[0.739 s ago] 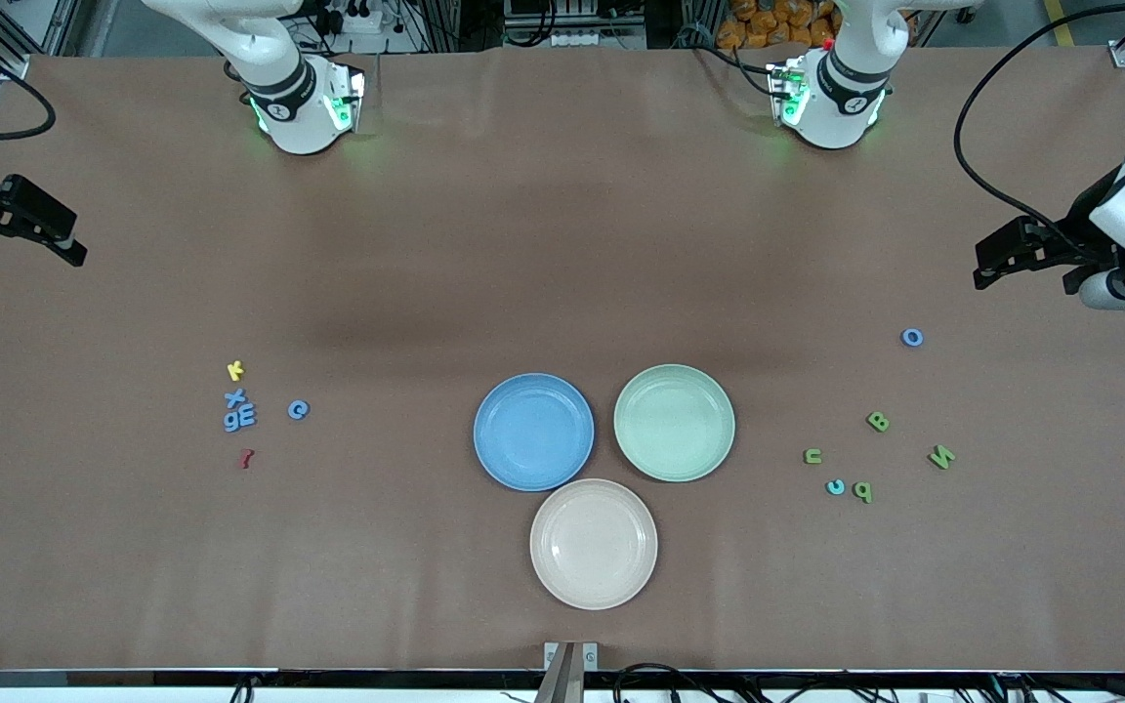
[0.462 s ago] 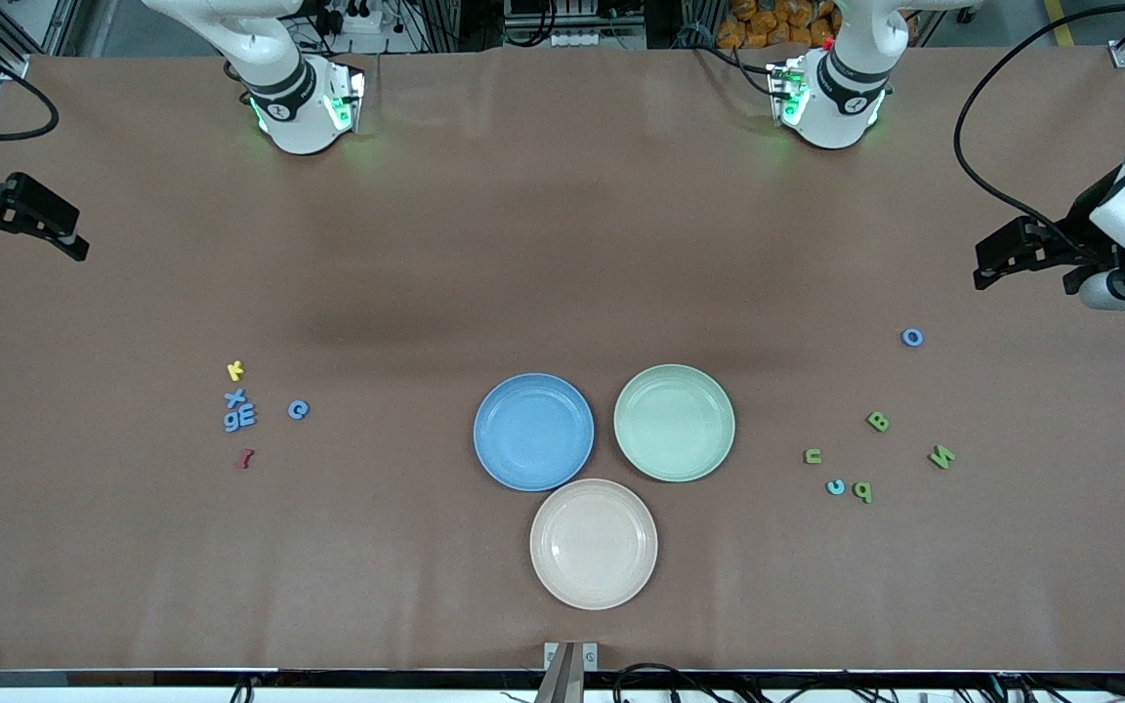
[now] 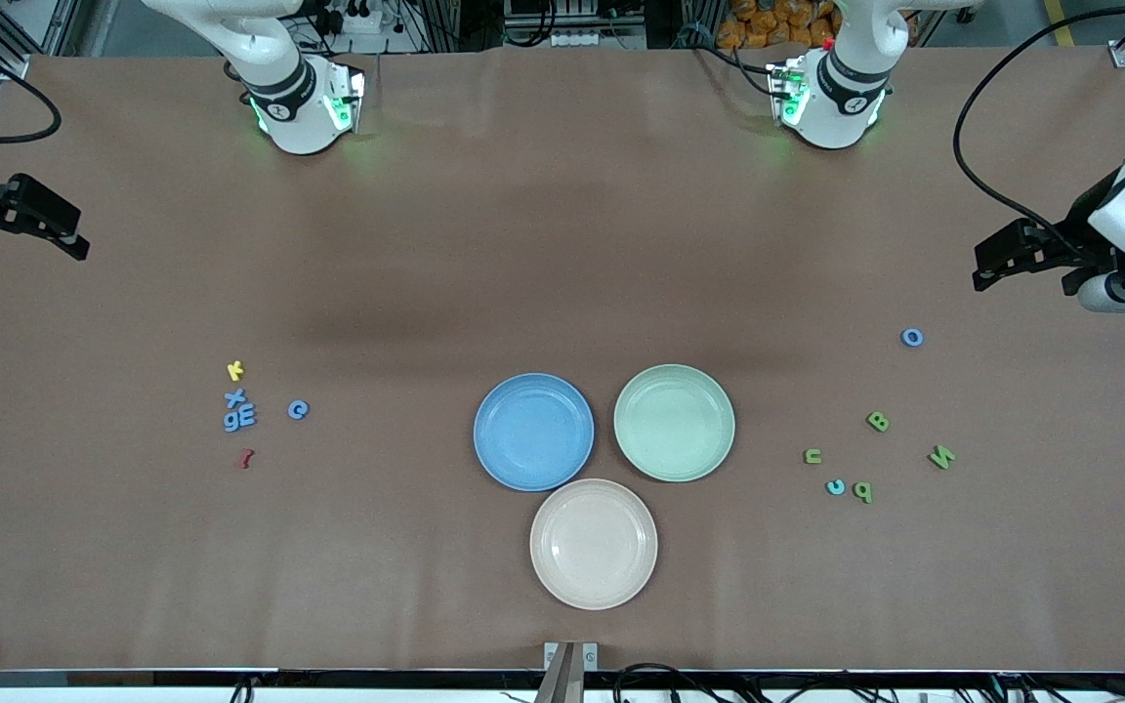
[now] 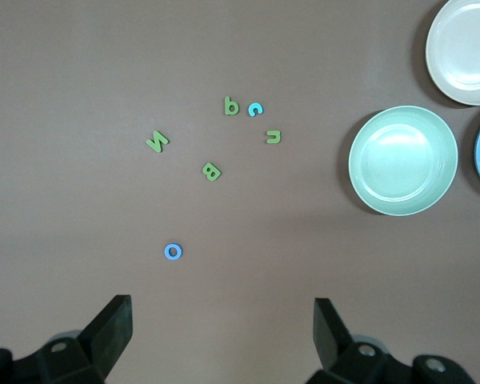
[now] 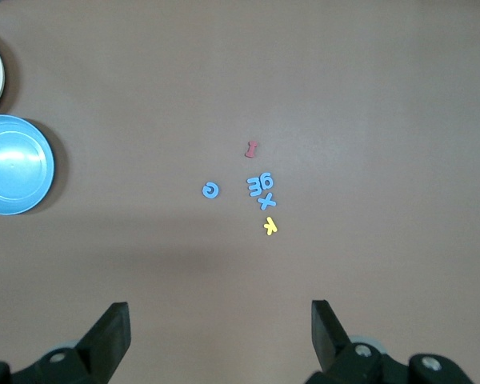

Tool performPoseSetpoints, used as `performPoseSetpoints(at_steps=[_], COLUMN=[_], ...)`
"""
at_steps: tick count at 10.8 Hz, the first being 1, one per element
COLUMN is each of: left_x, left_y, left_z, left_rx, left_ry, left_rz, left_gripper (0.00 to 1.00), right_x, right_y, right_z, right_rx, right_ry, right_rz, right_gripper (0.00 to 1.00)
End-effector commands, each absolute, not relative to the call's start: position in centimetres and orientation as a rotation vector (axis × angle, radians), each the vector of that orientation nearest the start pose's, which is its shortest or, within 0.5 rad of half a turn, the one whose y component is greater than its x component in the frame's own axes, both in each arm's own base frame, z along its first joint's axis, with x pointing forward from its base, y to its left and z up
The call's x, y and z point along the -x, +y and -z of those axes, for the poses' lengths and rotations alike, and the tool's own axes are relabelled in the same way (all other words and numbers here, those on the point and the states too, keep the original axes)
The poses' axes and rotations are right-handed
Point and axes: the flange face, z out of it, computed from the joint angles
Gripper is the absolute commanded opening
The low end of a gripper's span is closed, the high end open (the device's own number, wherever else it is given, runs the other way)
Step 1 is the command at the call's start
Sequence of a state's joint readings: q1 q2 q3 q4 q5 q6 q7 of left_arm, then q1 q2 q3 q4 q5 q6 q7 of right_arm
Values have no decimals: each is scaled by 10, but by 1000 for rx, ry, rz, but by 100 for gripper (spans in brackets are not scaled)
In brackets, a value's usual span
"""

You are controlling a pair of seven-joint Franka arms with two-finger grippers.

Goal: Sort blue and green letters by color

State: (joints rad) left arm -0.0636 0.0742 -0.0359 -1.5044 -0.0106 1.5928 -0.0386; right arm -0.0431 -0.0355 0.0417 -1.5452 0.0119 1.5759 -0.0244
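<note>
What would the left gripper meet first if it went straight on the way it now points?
Probably the blue o: the open left gripper looks down on bare table, and that letter lies nearest ahead, slightly off its centre line. The green B comes next. Depth is unclear.

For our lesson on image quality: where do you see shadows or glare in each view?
Front view: a broad soft shadow band darkens the brown table above the round blue plate. Left wrist view: mild sheen on the round pale green plate. Right wrist view: even lighting, small letters sharp.
</note>
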Motion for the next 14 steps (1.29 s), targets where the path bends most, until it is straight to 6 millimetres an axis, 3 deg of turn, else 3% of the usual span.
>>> performPoseSetpoints(at_steps=[1,2,4,8,11,14], left_x=[-589,-600,-627,-651,-660,-657], left_y=[-57,-54,-20,41,77,84], left_z=[-597,-582,-535,-433,-350,-276], left_rx=[3156,3148,3150,3150,3124,3007], left_ry=[43,40,-6,160,433,798], left_rz=[-9,-3,-20,2,58,188], left_gripper=[100,100,100,100,100,100], right_x=[-543,-542,-542,-543,-545,-545], right_y=[0,-2,-3,-2,-3,-4], right_z=[-658,-658,-657,-655,-654,-649], right_rx=[3148,3149,3149,3149,3148,3149], right_ry=[-53,-50,-50,-50,-48,-46], right_rz=[96,89,82,77,82,63], right_gripper=[100,100,100,100,100,100])
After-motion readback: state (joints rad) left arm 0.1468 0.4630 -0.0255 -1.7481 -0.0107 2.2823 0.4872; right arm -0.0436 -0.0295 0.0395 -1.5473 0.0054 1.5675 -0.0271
